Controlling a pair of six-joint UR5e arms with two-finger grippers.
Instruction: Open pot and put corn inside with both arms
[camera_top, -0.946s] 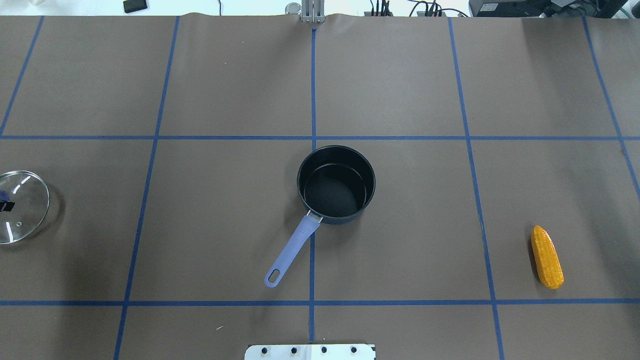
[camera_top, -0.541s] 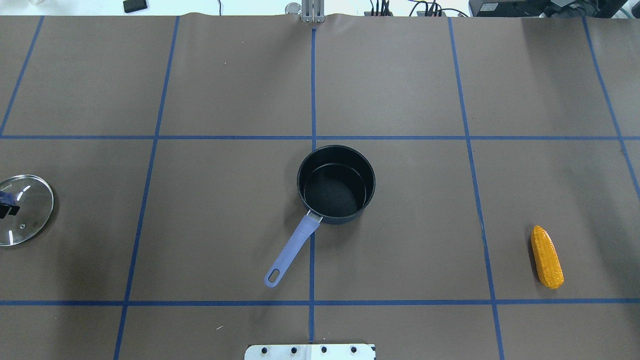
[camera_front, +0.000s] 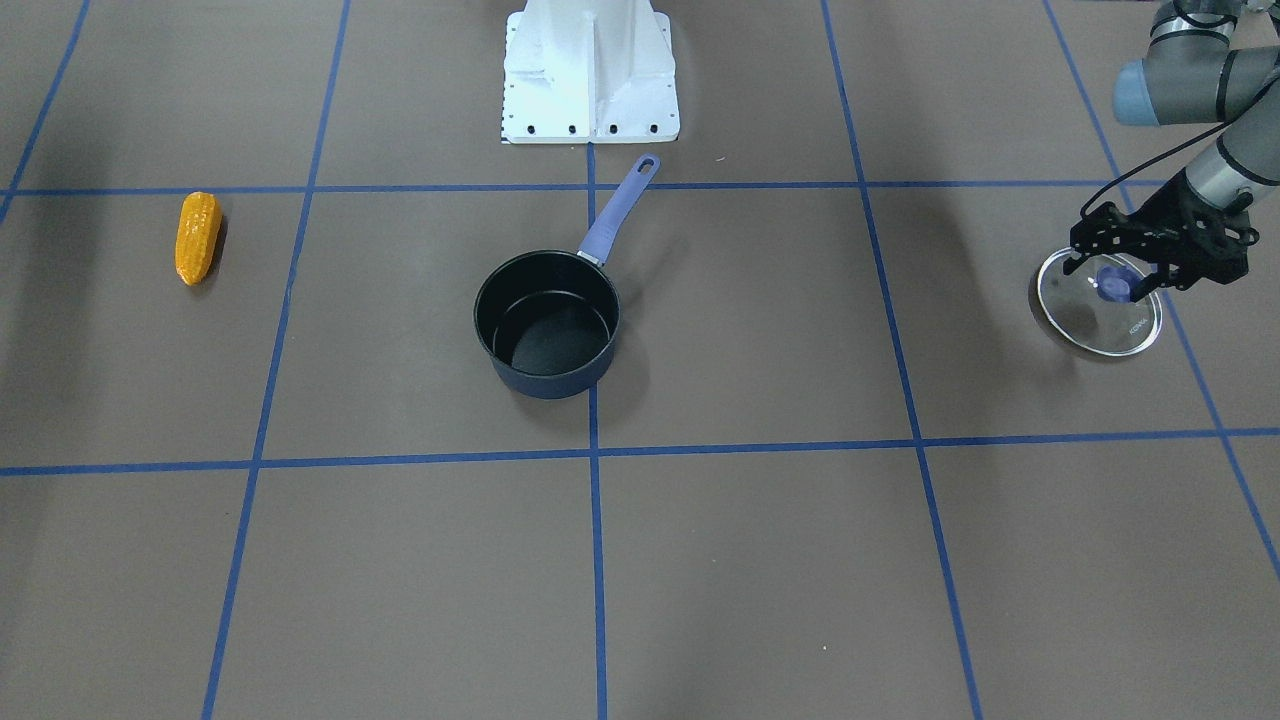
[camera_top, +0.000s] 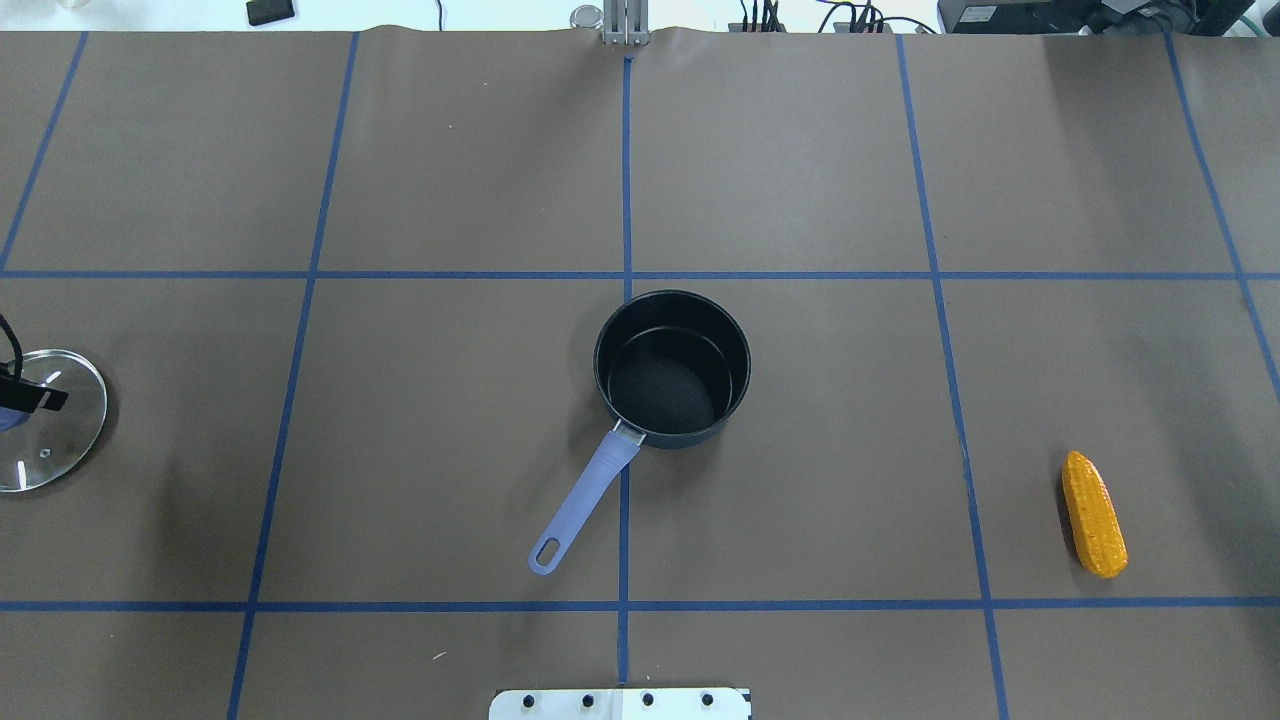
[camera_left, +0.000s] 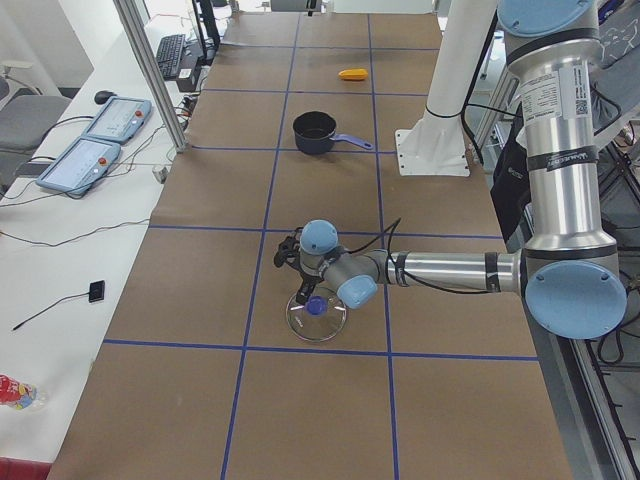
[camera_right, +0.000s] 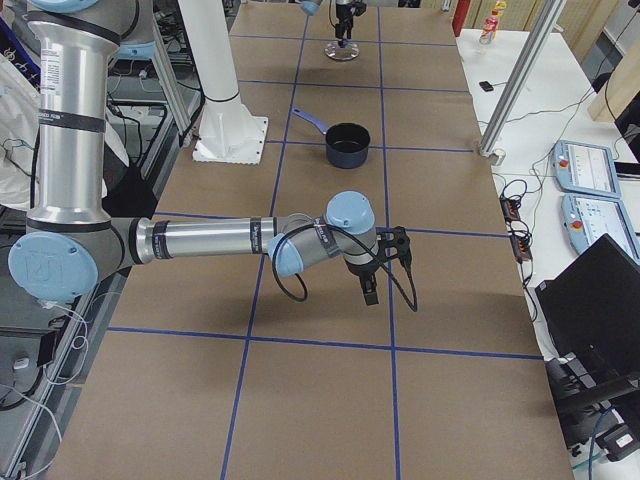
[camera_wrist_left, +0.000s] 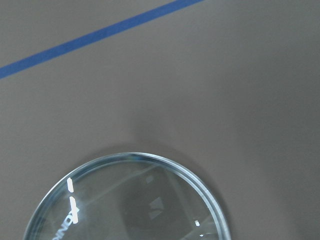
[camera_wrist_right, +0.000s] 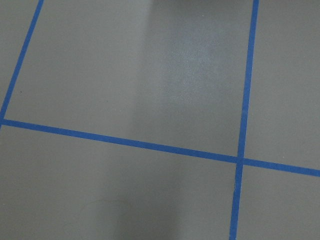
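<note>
Fingers (camera_front: 1175, 272) of left gripper (camera_front: 1122, 270) spread astride knob of lid (camera_front: 1105, 330), frame right; right gripper (camera_right: 368, 291) cannot tell; corn (camera_top: 1093, 513) upper left, well apart from pot (camera_top: 672, 368).

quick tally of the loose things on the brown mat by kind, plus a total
pot: 1
glass lid: 1
corn: 1
total: 3
</note>
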